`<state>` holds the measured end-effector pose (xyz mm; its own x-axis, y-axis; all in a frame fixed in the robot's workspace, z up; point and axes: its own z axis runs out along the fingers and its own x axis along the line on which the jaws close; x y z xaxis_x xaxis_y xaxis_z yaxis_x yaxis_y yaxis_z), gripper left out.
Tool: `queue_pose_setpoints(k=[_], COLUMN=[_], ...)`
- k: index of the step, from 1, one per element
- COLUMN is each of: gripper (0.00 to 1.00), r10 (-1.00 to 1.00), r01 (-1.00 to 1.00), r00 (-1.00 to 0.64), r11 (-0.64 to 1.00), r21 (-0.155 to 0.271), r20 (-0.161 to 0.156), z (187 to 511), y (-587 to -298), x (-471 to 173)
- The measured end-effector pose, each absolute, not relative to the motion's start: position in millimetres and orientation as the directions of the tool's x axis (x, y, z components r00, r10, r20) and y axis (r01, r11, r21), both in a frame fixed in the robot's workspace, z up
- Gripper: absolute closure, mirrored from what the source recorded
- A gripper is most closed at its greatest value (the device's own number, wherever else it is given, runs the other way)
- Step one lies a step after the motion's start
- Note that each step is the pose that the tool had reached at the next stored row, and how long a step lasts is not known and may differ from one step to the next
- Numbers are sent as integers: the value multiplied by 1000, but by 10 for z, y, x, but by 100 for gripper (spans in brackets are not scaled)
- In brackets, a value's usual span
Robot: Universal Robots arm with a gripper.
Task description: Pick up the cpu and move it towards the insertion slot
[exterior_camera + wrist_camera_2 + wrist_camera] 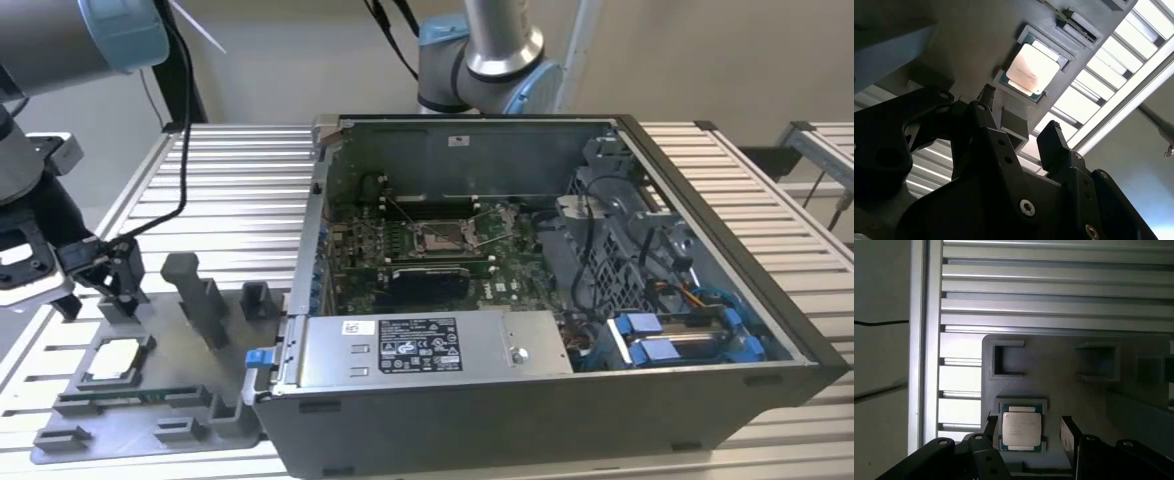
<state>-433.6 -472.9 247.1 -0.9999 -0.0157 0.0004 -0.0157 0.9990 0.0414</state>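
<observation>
Black two-finger gripper (1020, 112) spread wide, empty, above small flat silvery square cpu (1032, 68) in grey plastic tray (979, 40). Likely light, rigid, delicate; grasp opposite edges.

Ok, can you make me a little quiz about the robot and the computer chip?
1. Fill in: the insertion slot sits on a ____ circuit board inside the computer case.
2. True or false: the gripper is shut on the cpu.
3. Where does the cpu lie? A, in the grey tray's square recess. B, in the insertion slot. C, on top of the computer case.

Key: 1 green. 2 false, the gripper is open above the cpu. 3 A.
</observation>
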Motion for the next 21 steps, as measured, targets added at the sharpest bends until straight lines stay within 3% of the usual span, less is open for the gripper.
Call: queue_pose_setpoints(k=[21], gripper=[100], r10=[-16], r01=[-16], r00=[-1000], r11=[999], r21=[42], r20=[0], z=[2300], y=[-4797], x=[-4351])
